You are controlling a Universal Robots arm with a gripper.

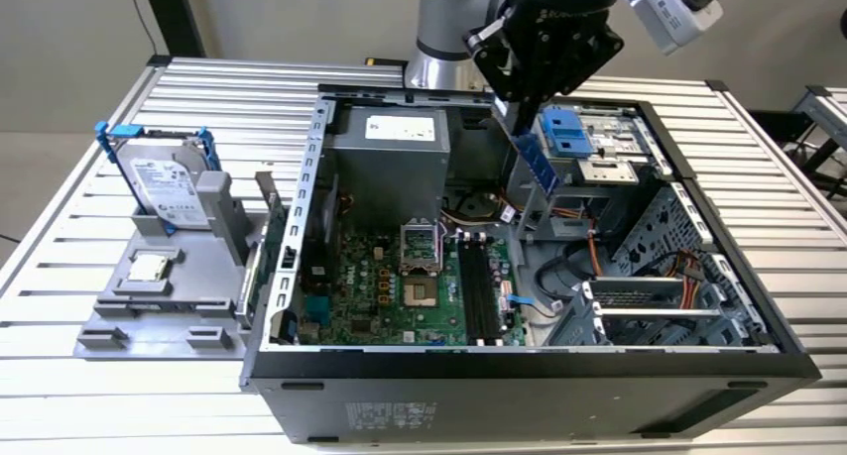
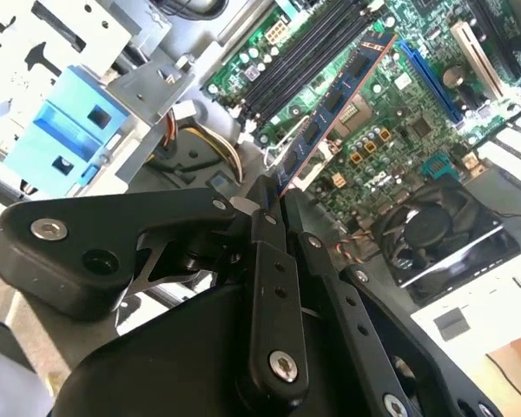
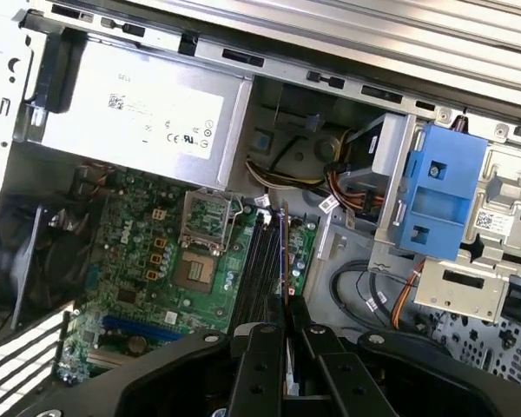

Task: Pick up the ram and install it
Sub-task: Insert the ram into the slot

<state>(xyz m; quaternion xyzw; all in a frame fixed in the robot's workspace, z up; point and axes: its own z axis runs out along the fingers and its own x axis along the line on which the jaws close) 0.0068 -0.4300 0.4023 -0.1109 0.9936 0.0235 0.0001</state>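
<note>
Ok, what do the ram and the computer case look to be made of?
The ram, clamped in the end effector, looks like laminate circuit board: thin, flat, dark blue-green, with matt black chips that are probably plastic. The computer case looks like bare sheet metal: dull grey, with punched holes and folded edges.

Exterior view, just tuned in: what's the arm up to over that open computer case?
The tool is shut on the ram, holding it by one end above the open computer case. The stick hangs over the motherboard, apart from the black memory slots, so it is not yet seated.
</note>
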